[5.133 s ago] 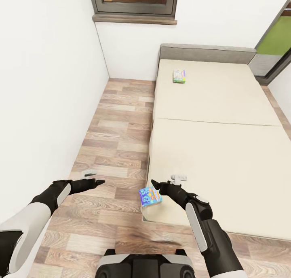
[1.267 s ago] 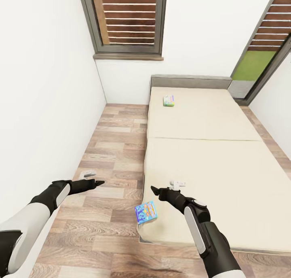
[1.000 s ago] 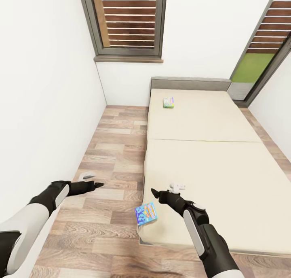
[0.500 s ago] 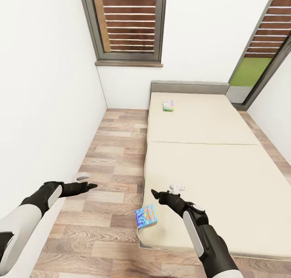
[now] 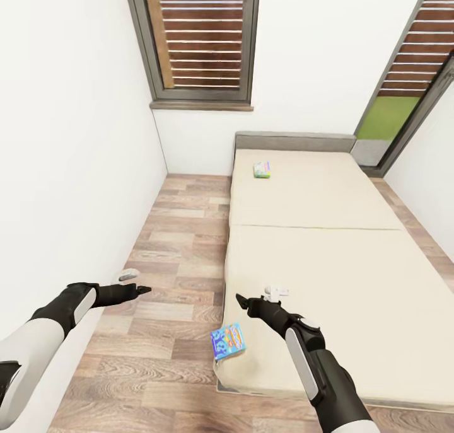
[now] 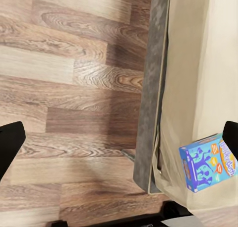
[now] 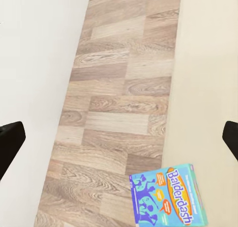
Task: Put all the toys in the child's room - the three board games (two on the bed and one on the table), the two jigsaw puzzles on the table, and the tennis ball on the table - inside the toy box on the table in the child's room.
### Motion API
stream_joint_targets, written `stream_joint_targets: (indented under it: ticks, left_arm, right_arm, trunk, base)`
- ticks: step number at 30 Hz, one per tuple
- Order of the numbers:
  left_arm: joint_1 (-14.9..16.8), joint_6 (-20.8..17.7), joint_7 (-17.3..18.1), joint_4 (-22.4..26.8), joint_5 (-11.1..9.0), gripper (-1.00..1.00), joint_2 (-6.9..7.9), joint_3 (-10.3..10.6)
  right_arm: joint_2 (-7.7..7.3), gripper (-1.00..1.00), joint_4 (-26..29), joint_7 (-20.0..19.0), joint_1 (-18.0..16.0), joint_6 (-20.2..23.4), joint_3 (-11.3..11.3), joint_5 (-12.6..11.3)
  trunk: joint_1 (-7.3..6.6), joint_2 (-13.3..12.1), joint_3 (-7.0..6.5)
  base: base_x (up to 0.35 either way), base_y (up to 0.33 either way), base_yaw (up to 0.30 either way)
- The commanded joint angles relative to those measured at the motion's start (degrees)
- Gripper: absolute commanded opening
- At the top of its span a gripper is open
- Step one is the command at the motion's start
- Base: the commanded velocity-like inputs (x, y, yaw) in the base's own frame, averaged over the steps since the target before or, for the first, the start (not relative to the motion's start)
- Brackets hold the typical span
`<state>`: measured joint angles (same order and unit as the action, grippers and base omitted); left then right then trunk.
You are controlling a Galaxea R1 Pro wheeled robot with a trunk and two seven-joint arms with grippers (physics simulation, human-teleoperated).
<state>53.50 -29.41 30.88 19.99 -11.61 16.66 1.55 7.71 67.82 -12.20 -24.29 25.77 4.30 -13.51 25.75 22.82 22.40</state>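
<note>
A blue cartoon board game (image 5: 227, 341) lies at the near left corner of the beige bed (image 5: 328, 256), right at the mattress edge; it also shows as the blue board game (image 6: 208, 162) and the blue board game (image 7: 167, 195). A pale multicoloured board game (image 5: 261, 169) rests near the grey headboard (image 5: 295, 142). My right gripper (image 5: 258, 295) hovers open over the mattress just beyond the blue game. My left gripper (image 5: 137, 282) hangs open above the floor, left of the bed. Both grippers hold nothing. The table, toy box, jigsaw puzzles and tennis ball are out of view.
A strip of wood-plank floor (image 5: 183, 250) runs between the white wall (image 5: 63, 168) on the left and the bed. A dark-framed window (image 5: 202, 42) is on the far wall. A glass door (image 5: 410, 86) stands at the back right.
The head view has pulled back and tilted up, showing more wall and window. The left arm has drawn slightly back. Both board games lie where they were.
</note>
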Motion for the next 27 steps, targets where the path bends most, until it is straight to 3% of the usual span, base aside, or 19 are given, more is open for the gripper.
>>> stream_joint_targets:
  ticks: [1, 27]
  left_arm:
    - [0.03, -0.47, -0.03, 0.05, -0.52, 1.00, 0.04, 0.15]
    - [0.03, -0.31, -0.03, 0.10, -0.52, 1.00, 0.04, 0.12]
  right_arm:
    - [0.02, 1.00, 0.09, -0.04, -0.02, 0.34, -0.05, -0.27]
    - [0.07, 1.00, 0.03, 0.11, -0.01, 0.34, -0.02, -0.27]
  trunk:
    - [0.03, 0.10, 0.00]
    - [0.03, 0.10, -2.47]
  base:
    - [0.000, 0.000, 0.000]
    - [0.000, 0.000, 0.000]
